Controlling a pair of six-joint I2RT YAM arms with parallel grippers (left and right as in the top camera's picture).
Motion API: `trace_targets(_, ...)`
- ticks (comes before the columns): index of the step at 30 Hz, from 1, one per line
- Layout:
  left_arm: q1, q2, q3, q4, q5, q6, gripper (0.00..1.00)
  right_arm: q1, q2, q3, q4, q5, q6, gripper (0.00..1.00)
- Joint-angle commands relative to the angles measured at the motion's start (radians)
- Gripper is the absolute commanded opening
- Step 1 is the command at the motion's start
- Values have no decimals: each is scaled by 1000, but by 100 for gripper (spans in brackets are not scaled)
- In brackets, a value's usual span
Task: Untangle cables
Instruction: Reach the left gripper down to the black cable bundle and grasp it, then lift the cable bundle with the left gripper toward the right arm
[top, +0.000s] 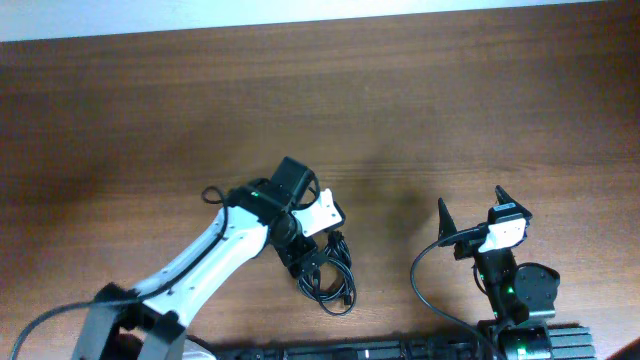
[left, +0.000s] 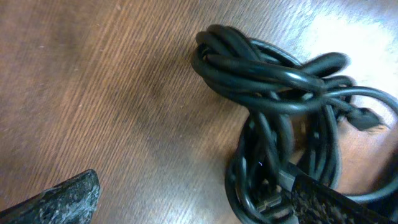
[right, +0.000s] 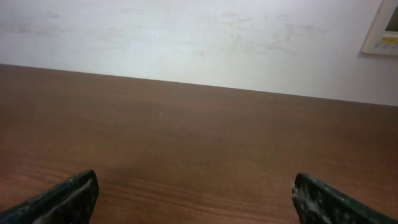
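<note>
The cables (top: 332, 276) lie as one knotted black bundle on the wooden table, near its front edge at the centre. In the left wrist view the bundle (left: 280, 81) fills the right half, with a small plug end (left: 365, 118) at the right. My left gripper (top: 318, 262) is open, low over the bundle's upper left part; its right finger (left: 329, 202) rests over the loops and its left finger (left: 62, 199) is over bare wood. My right gripper (top: 470, 222) is open and empty, well to the right of the bundle.
The wooden table (top: 150, 120) stretches far to the back and left. A white wall (right: 186, 37) stands behind the table's far edge in the right wrist view. The right arm's own thick black wire (top: 425, 290) loops beside its base.
</note>
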Motion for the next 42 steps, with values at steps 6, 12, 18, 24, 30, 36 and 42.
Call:
trace_targets(6,-100,119,15,109,-47,64,100,6,-3,-5,-5,5,1,99)
trace_targets(12,-132,119,15,142,-35,64,64,6,-3,-5,-5,5,1,99)
trace_targets(18,-130,118,15,171,-36,64,0,6,-3,-5,-4,5,1,99)
trace_targets(24,-78,84,151,171,-56,-74,0,6,-3,37,31,-50,15,99)
trace_targets(30,76,0,264,211,-55,-298,0,6,1,273,-276,-52,89,99)
trace_targets(36,88,-120,264,433,36,-344,0,6,250,592,-554,-117,88,99)
trace_targets(42,88,-189,264,679,333,-344,0,6,581,845,-613,-333,88,99)
